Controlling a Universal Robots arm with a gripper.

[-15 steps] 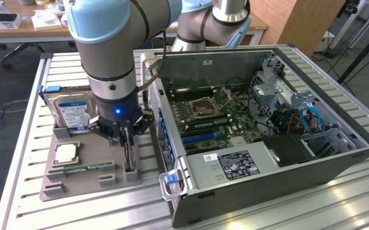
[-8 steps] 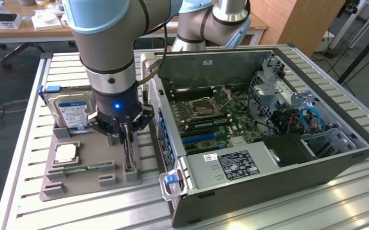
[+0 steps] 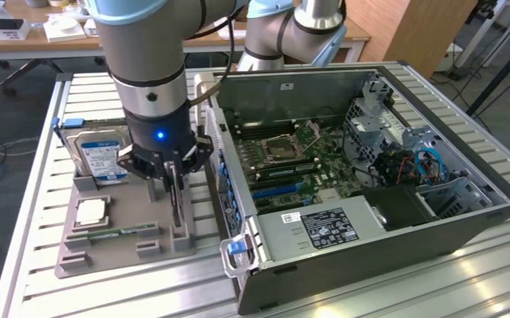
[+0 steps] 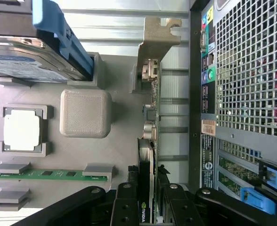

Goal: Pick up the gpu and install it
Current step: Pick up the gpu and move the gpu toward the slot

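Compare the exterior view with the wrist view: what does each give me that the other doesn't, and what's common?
Exterior view: the motherboard and power supply inside the open case. Wrist view: the rear ports, vent grille and the silver bracket. Both: the hard drive, processor, memory stick, and the pincer closed on the graphics card, which stands on edge in the gray tray.

NVIDIA logo on gpu (image 4: 146, 183) edge; case stickers (image 4: 207, 155) unreadable.
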